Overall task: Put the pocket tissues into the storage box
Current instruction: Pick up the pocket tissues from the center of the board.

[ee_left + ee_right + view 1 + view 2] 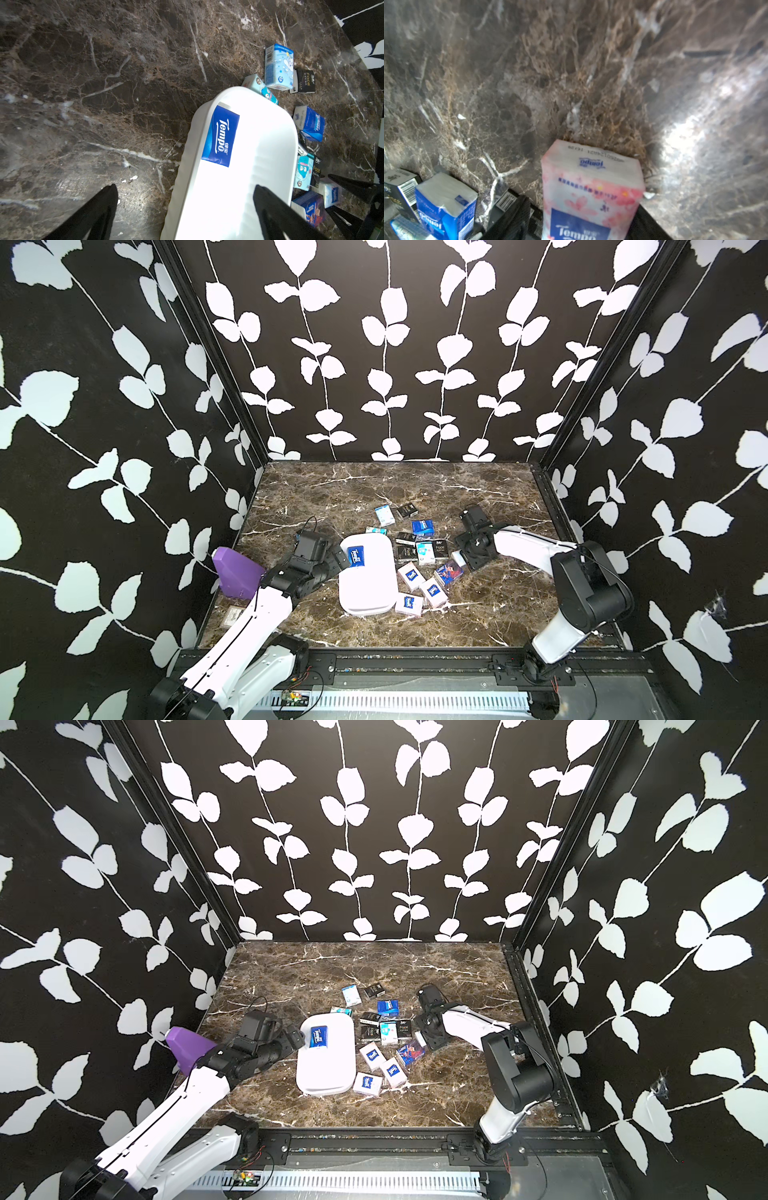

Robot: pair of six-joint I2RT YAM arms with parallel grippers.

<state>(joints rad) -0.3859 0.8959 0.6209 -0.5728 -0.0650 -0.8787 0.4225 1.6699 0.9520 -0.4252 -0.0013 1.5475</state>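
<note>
Purple angular plastic object [237,574] far left on the brown marble tabletop [332,489], partly behind the left arm. Next along, left gripper [185,187], jaws spread wide apart and holding nothing – in the left wrist view one black finger [270,209] shows over the box, the other finger [99,209] over bare marble beside it. Then the white oblong plastic storage box [365,608], rounded corners, lying lengthwise away from the camera in both top views. Count inside: one, a single blue Tempo pack [355,556] lying flat at the far end, on the left gripper's side. Thirteen more by my count, all outside, to the right. One teal-and-white pack [376,530] touches the box's far end. Beyond it, one pale blue cartoon pack [384,515] and one black pack [407,511], side by side. Just beside the box's right wall near the front, three white packs with blue logos [409,576] in a loose group. Farther back, a tight cluster: one blue pack [422,526], three more black packs [405,551], a second teal-and-white pack [426,552]. One dark blue pack with a cartoon figure [448,572] lies right of the white trio. Last, right gripper [460,561], low by that cluster: one pink-and-white blossom-print Tempo pack [591,187] stands between its fingers in the right wrist view, but whether they pinch it or merely flank it, I can't tell.
</note>
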